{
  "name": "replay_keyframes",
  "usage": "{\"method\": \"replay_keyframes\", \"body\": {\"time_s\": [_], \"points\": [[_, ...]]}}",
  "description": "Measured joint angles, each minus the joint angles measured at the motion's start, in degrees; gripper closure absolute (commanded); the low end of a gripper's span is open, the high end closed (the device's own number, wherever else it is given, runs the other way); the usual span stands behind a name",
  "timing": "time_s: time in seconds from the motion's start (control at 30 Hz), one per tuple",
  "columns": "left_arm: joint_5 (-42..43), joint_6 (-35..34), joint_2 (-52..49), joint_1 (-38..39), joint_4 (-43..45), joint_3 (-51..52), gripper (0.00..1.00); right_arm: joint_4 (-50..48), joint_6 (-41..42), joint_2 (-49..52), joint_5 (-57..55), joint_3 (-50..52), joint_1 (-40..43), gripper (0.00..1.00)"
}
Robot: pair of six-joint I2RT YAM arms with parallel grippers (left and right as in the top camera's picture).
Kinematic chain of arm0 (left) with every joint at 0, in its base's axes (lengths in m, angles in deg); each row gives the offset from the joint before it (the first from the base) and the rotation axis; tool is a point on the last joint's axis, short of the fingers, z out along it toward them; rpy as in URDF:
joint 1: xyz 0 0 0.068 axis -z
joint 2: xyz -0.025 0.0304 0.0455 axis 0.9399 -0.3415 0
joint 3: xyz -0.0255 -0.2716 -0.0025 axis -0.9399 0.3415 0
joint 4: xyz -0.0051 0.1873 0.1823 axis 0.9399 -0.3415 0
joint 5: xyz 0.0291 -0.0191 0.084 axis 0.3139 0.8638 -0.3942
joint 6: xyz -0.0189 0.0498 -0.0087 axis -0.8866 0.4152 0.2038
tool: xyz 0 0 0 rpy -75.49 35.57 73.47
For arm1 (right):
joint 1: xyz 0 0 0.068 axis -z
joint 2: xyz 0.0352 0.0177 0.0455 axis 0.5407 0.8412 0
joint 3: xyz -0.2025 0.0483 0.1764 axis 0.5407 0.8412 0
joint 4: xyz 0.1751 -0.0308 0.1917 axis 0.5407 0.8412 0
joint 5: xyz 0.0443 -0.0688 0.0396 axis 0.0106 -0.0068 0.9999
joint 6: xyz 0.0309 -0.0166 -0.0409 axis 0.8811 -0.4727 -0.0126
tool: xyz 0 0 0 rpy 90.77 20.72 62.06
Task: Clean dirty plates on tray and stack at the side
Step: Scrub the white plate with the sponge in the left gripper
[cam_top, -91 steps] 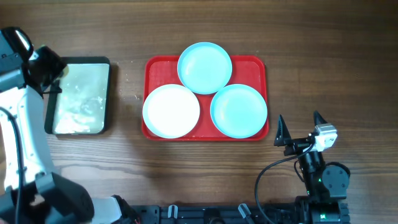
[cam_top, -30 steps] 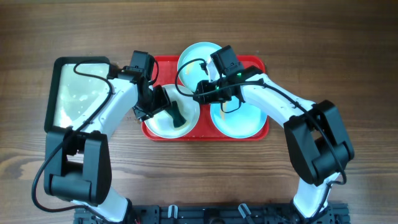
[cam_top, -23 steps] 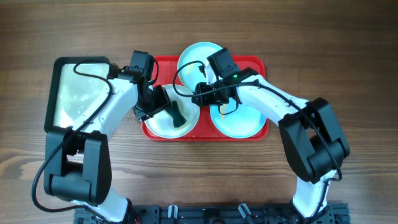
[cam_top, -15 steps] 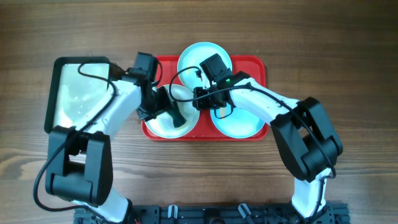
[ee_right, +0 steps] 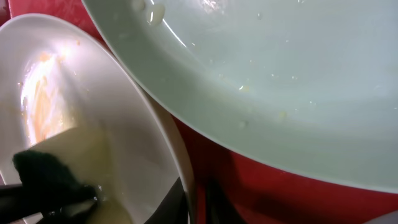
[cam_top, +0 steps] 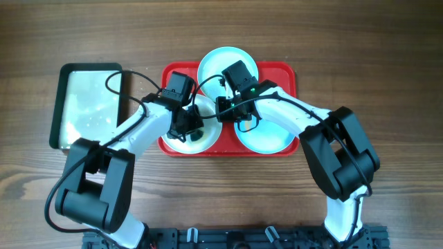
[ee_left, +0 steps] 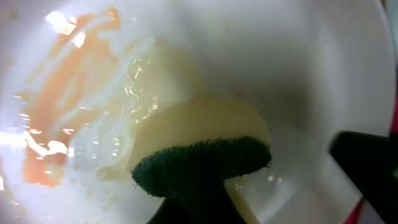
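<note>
A: left gripper (cam_top: 188, 126)?
B: Clamped on sponge (ee_left: 199, 134), pressed into white plate (ee_left: 280, 56) beneath it. Orange smear (ee_left: 68, 81) just ahead.
A: right gripper (cam_top: 223, 111)?
B: Pinching that plate's near rim, probably so it can't slide on the tray (cam_top: 280, 69).

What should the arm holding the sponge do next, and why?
Probably sweep the sponge across the orange smear. That residue sits unwiped on the white plate right beside the sponge, while the right claw seems to pinch the plate's rim steady.

Left arm (cam_top: 147, 130) and right arm (cam_top: 294, 114) crowd the tray (cam_top: 286, 70); basin (cam_top: 86, 104) blocks the left; bench (cam_top: 377, 83) to the right lies open.
</note>
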Motion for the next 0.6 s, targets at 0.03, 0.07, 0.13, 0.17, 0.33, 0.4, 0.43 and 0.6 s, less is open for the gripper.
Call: {"method": "replay_keyframes", "body": {"time_s": [0.03, 0.07, 0.13, 0.17, 0.33, 0.4, 0.43, 0.6], "points": [[-2.9, 0.0, 0.1, 0.2, -0.3, 0.0, 0.96, 0.0, 0.0, 0.0, 0.0, 0.0, 0.0, 0.90], [-8.3, 0.0, 0.3, 0.3, -0.7, 0.0, 0.96, 0.0, 0.0, 0.0, 0.0, 0.0, 0.0, 0.91], [-17.0, 0.0, 0.4, 0.3, -0.7, 0.0, 0.96, 0.0, 0.0, 0.0, 0.0, 0.0, 0.0, 0.90], [-21.5, 0.0, 0.4, 0.3, -0.6, 0.0, 0.96, 0.0, 0.0, 0.0, 0.0, 0.0, 0.0, 0.90], [-30.7, 1.9, 0.4, 0.4, -0.8, -0.5, 0.96, 0.0, 0.0, 0.0, 0.0, 0.0, 0.0, 0.90], [-20.9, 2.6, 0.7, 0.1, 2.6, -1.0, 0.96, 0.0, 0.2, 0.0, 0.0, 0.0, 0.0, 0.91], [-16.0, 2.7, 0.8, 0.2, 3.9, -1.1, 0.96, -0.1, 0.2, 0.0, 0.0, 0.0, 0.0, 0.91], [-0.4, 2.8, -0.3, 0.2, 9.7, -1.1, 0.96, -0.2, 0.2, 0.0, 0.1, 0.0, 0.0, 0.92]]}}
